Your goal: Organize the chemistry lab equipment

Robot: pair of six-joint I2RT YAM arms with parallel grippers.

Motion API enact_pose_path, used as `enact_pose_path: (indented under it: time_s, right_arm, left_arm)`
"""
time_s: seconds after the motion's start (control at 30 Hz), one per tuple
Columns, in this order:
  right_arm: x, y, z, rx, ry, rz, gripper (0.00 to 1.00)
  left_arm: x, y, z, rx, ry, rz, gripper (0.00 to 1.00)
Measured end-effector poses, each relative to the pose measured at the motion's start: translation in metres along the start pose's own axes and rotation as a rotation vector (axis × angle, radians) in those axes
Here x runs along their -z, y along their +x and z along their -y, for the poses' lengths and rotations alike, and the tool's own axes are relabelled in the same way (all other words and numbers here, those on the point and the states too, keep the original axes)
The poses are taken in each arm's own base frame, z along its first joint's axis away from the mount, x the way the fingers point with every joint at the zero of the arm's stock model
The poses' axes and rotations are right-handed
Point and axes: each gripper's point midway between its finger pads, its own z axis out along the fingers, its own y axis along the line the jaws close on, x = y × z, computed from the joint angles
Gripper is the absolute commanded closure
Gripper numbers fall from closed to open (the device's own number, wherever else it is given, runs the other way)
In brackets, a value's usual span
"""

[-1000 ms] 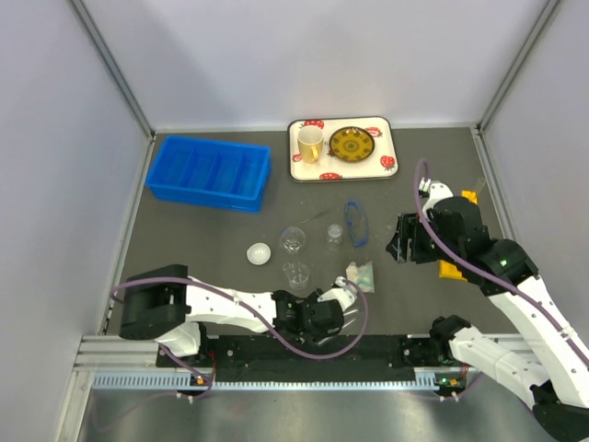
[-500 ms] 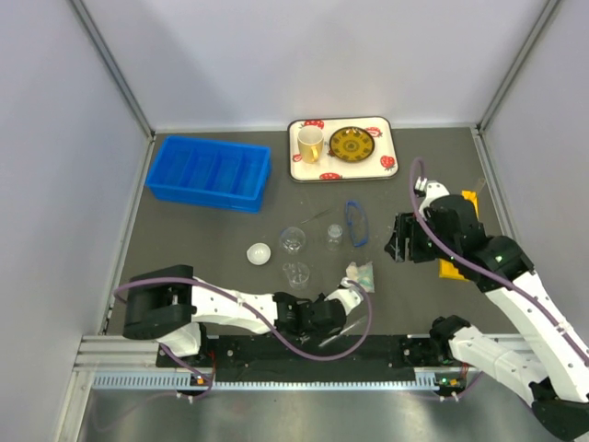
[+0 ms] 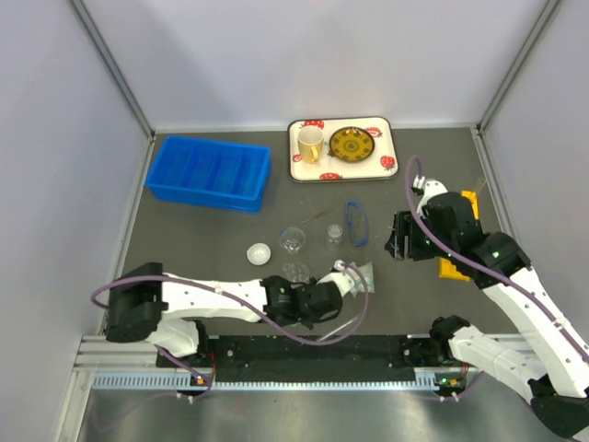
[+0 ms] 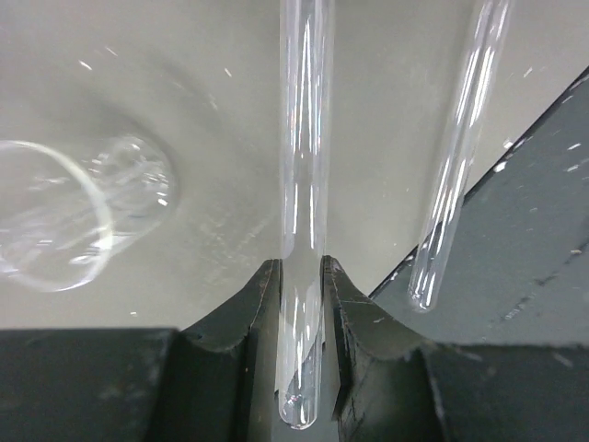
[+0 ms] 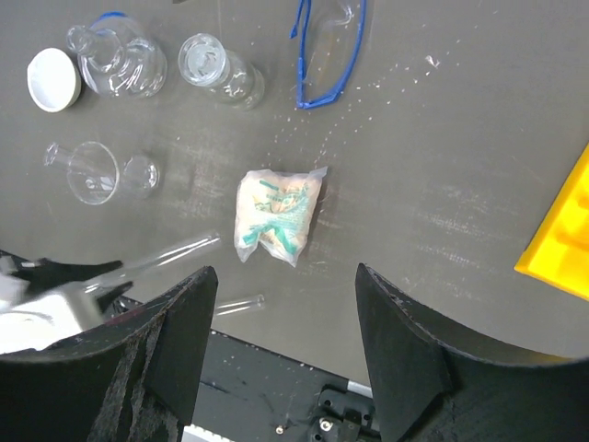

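Gripping a tube (image 4: 304,138), left gripper (image 4: 302,290) with jaws narrowed on it, plain from both wrists.
Tube runs six to twelve o'clock; right gripper (image 5: 285,354) has jaws wide, empty.

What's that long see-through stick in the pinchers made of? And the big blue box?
The thin clear tube looks like glass, though it could be hard clear plastic: fully see-through, with sharp bright glints on smooth walls. The blue bin looks like moulded plastic: even solid colour, a soft sheen, and dividers inside.
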Motion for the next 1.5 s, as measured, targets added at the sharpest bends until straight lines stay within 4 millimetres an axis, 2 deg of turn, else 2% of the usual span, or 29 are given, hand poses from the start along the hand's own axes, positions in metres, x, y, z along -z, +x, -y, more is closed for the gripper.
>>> enact_pose_path:
  time_s: [0.13,0.27,0.4,0.57,0.7,0.83,1.13,1.4,1.5]
  right_arm:
    - [0.005,-0.011,0.0,0.015,0.006,0.029,0.38]
    - [0.017,-0.029,-0.011,0.037,-0.043,0.078,0.38]
    - [0.026,-0.043,-0.034,0.062,-0.157,0.105,0.38]
    - [0.039,-0.052,-0.075,0.093,-0.371,0.1,0.37]
    - [0.059,-0.053,-0.105,0.124,-0.557,0.097,0.37]
    - [0.071,-0.05,-0.122,0.14,-0.676,0.082,0.37]
    - [0.09,-0.046,-0.135,0.156,-0.789,0.09,0.39]
    - [0.087,-0.041,-0.137,0.152,-0.811,0.076,0.39]
    - [0.086,-0.038,-0.137,0.15,-0.813,0.066,0.43]
  left_arm:
    - [0.037,-0.043,-0.009,0.046,0.05,0.084,0.88]
    - [0.088,-0.097,-0.019,0.114,0.18,0.239,0.88]
    - [0.127,-0.124,-0.031,0.15,0.306,0.362,0.88]
    - [0.15,-0.136,-0.03,0.151,0.47,0.421,0.88]
    - [0.163,-0.145,-0.024,0.144,0.618,0.455,0.88]
    - [0.172,-0.152,-0.019,0.125,0.741,0.485,0.88]
    - [0.18,-0.154,-0.006,0.098,0.933,0.484,0.89]
    - [0.191,-0.157,-0.009,0.09,1.011,0.515,0.89]
    - [0.194,-0.158,-0.009,0.087,1.031,0.522,0.9]
